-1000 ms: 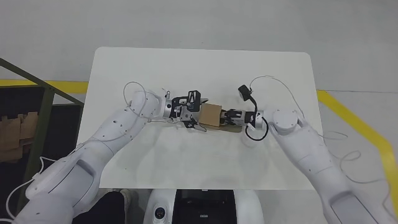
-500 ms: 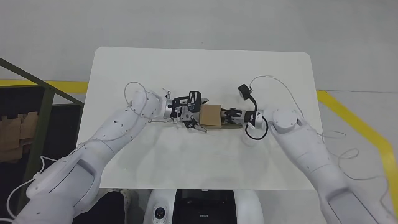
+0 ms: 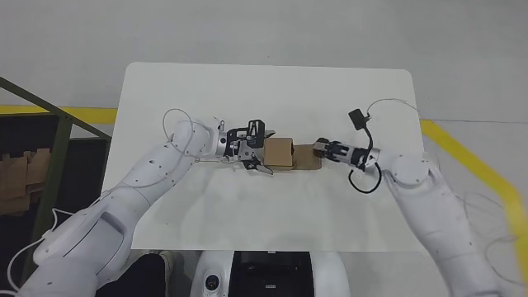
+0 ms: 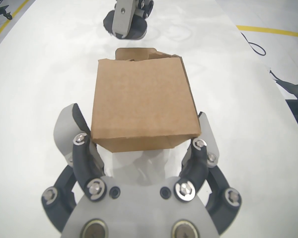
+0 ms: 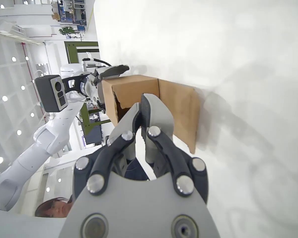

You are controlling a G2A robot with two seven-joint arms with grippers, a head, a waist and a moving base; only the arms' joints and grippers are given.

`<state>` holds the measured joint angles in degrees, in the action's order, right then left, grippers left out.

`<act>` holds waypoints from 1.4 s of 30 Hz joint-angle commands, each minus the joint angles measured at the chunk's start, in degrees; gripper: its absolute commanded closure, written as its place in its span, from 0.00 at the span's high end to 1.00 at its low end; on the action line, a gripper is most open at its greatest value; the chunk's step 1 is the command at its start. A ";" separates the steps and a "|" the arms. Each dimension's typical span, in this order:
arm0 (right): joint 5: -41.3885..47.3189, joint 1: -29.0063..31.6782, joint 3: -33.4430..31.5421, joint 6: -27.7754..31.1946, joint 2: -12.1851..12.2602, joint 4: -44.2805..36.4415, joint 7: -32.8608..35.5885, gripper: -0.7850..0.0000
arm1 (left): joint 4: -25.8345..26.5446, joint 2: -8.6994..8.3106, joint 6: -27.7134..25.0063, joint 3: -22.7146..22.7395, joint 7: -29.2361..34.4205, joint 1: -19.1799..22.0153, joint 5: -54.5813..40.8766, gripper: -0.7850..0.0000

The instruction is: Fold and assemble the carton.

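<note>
On the table [image 3: 165, 91], carton [image 4: 144, 100] clamped in left gripper [image 4: 138, 115]; right gripper [image 5: 141, 105] pinched closed, empty, just beside it

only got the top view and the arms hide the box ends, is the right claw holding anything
observer: No. The right wrist view shows the right claw shut, with nothing between its fingers.
operator: and the left one
observer: The left claw grips the carton, one finger on each side of its near end.
operator: far end closed yet
observer: No, that end stands open, its flap folded out against the table.
</note>
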<state>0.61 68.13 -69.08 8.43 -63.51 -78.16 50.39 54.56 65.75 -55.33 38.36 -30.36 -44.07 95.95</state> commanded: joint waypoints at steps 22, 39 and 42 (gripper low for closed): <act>-11.82 0.79 0.78 -1.41 1.17 -1.54 0.33 0.33 | -0.11 -0.10 0.11 0.13 -0.29 -0.26 0.21 0.94; -5.09 -4.88 6.47 2.54 -0.59 6.72 2.66 0.32 | 0.70 -0.32 0.07 0.37 -0.40 -0.46 0.52 0.93; -3.19 -5.69 6.93 3.56 -0.84 8.13 3.36 0.31 | 0.81 -0.33 0.16 0.43 -0.48 -0.50 0.46 0.93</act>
<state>-3.16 62.67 -62.31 11.73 -64.27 -70.38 53.52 55.34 65.42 -55.21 38.77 -30.80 -44.55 96.43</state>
